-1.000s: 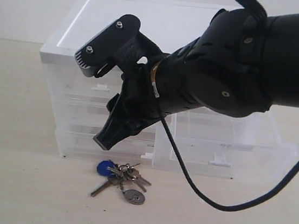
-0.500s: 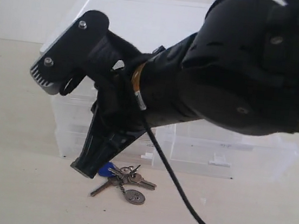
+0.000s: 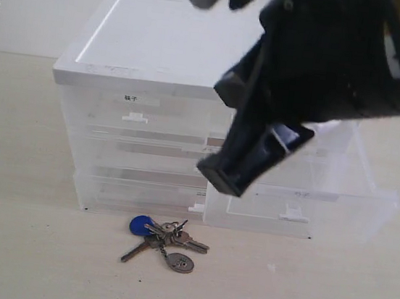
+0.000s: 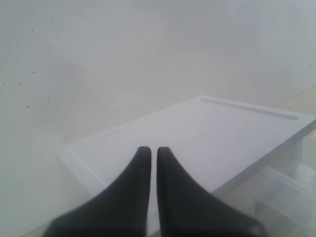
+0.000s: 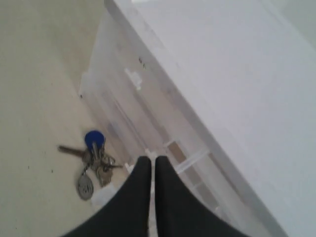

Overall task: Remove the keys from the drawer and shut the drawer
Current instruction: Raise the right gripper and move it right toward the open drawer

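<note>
keys: the bunch (image 3: 163, 243) is lying flat on the table (image 3: 13, 243), just in front of the clear drawer unit (image 3: 154, 49). Blue tag (image 3: 139, 224) sits at the 10 o'clock end, coin disc (image 3: 182, 263) at the 5 o'clock end.
keys vs claw: in the exterior view they're at roughly 7 o'clock from the right gripper (image 3: 220, 174). Clearly apart, nothing touching.
right claw: fingers pressed together with nothing pinched between them, hanging up in front of the unit.
drawer: the small half-width one (image 3: 299, 202) is pulled out of the unit's front, at about 2 o'clock from the keys. White tab handle faces the camera.
exterior only: you get the open drawer and the whole layout, but the claw is a big dark blur and you can't make out its jaw line.
right wrist only: shows the two fingers (image 5: 140, 173) side by side, with the keys (image 5: 94, 163) on the table past them.
left wrist only: left gripper (image 4: 149, 150) is squeezed together too and holding nothing, off to the left of the unit's white top. No keys in that shot.
</note>
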You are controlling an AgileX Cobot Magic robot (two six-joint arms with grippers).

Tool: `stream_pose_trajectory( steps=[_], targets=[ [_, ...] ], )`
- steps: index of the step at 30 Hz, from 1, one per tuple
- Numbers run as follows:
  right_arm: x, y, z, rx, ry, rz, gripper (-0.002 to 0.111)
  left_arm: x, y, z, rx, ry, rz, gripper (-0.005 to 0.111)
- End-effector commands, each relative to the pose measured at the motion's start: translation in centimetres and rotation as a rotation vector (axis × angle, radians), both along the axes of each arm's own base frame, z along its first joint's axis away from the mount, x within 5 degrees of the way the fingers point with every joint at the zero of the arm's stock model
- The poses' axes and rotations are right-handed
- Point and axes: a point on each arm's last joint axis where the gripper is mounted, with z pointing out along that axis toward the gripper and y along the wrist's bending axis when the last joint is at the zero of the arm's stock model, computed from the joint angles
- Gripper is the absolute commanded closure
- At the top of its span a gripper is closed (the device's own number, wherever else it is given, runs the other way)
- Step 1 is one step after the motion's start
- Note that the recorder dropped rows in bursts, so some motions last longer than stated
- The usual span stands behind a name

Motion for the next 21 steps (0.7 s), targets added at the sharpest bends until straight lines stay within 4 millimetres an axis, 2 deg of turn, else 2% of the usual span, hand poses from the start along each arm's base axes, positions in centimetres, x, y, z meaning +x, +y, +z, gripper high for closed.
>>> stream_pose_trajectory(
  steps=[1, 4, 10, 14, 19, 21],
  targets=[
    [-0.5, -1.3, -2.1, -0.039, 0.045, -0.051, 0.108, -0.3, -0.1, 0.2, -0.013, -0.017, -0.015, 0.102],
    [-0.7, -1.6, -3.0, -0.058, 0.059, -0.052, 0.108, -0.4, -0.4, 0.2, -0.022, -0.031, -0.058, 0.102],
    [-1.8, -2.9, -2.4, -0.067, 0.109, -0.04, 0.108, 0.2, -1.2, -0.4, -0.031, -0.021, -0.167, 0.102],
    [-2.6, -3.8, -3.1, -0.155, 0.203, -0.046, 0.108, 1.4, -1.4, -1.3, -0.051, 0.004, -0.218, 0.102],
    [-2.8, -4.6, -4.8, -0.362, 0.326, -0.122, 0.108, 3.5, -1.7, -3.1, -0.082, 0.075, -0.269, 0.102],
    [-2.7, -4.5, -4.9, -0.363, 0.326, -0.12, 0.108, 4.5, -1.7, -3.8, -0.076, 0.102, -0.274, 0.102]
  ],
)
